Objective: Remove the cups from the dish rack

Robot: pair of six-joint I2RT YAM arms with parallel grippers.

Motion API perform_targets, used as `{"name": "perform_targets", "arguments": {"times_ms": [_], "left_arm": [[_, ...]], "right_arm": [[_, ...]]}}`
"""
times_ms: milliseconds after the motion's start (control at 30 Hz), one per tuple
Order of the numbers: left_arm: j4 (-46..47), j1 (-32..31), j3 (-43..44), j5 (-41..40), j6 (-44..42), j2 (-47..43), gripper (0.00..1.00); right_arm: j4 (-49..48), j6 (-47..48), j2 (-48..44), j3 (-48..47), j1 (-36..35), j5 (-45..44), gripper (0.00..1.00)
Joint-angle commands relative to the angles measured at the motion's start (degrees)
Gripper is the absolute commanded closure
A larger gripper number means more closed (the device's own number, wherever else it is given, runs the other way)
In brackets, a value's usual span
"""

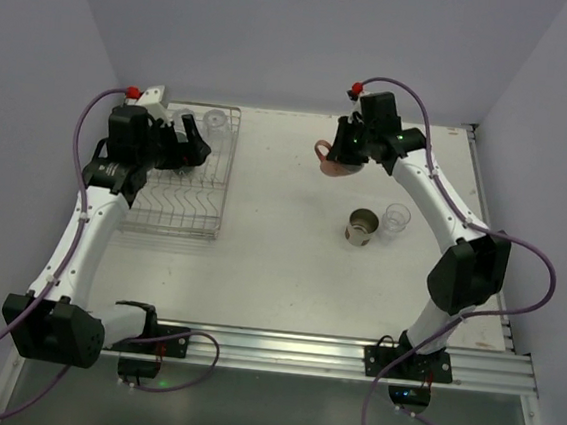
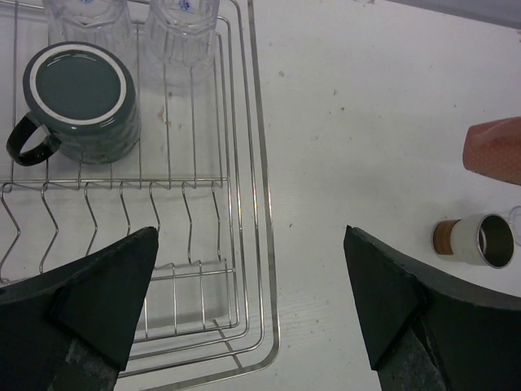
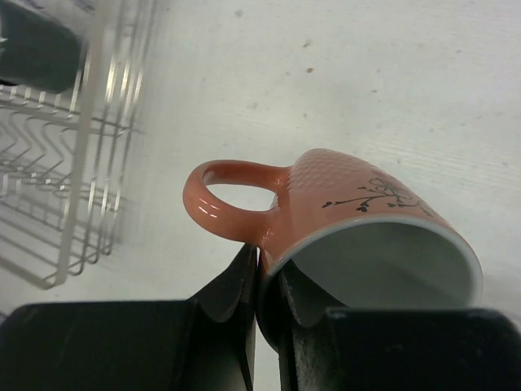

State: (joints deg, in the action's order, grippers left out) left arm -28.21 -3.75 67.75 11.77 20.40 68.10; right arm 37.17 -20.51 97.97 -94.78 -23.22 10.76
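Note:
The silver wire dish rack [image 1: 223,189] stands at the left of the table. A dark green mug [image 2: 77,98] lies in it bottom-up, with two clear glasses [image 2: 183,28] behind it. Over the rack's right side hangs my left gripper [image 1: 194,149], open and empty [image 2: 251,236]. My right gripper [image 1: 355,144] is shut on the rim of the salmon-pink mug [image 3: 358,208], one finger inside and one outside by the handle [image 3: 269,261]. It holds the mug [image 1: 337,159] tilted above the table's middle back. A tan cup [image 1: 361,227] and a clear glass [image 1: 397,217] stand on the table.
The white table [image 1: 278,272] is walled at the back and on both sides. An aluminium rail [image 1: 300,353] carrying both arm bases runs along the near edge. The tan cup [image 2: 476,240] shows to the right of the rack's rim [image 2: 264,244].

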Motion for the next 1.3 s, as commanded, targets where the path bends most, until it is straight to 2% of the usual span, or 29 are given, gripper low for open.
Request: {"name": "perform_targets", "arguments": {"times_ms": [0,133,300,433,567,833,1267], "left_arm": [[1.7,0.3,-1.0,-2.5,0.3,-1.3,0.00],[2.5,0.3,-2.1,-2.3,0.3,-0.9,0.00],[1.9,0.3,-2.0,-5.1,-0.2,0.2,0.00],[0.1,0.3,-0.3,-13.7,0.4,1.9,0.00],[-1.8,0.4,0.8,-17.7,1.3,3.5,0.00],[-2.8,1.7,1.6,-15.7,1.9,5.9,0.00],[-1.1,7.4,3.2,-14.0,1.6,8.0,0.00]], "right_arm": [[4.9,4.7,3.6,-6.5,0.2,-10.6,1.00],[10.0,6.6,8.7,-11.1,0.4,-16.2,1.00],[12.4,7.2,12.4,-12.1,1.0,-21.6,1.00],[13.8,7.9,13.9,-12.7,1.6,-22.6,1.00],[14.4,8.0,15.2,-13.0,2.0,-22.5,1.00],[14.0,8.4,18.0,-12.7,2.6,-20.3,1.00],[13.7,7.8,21.2,-13.1,2.8,-20.1,1.00]]}}
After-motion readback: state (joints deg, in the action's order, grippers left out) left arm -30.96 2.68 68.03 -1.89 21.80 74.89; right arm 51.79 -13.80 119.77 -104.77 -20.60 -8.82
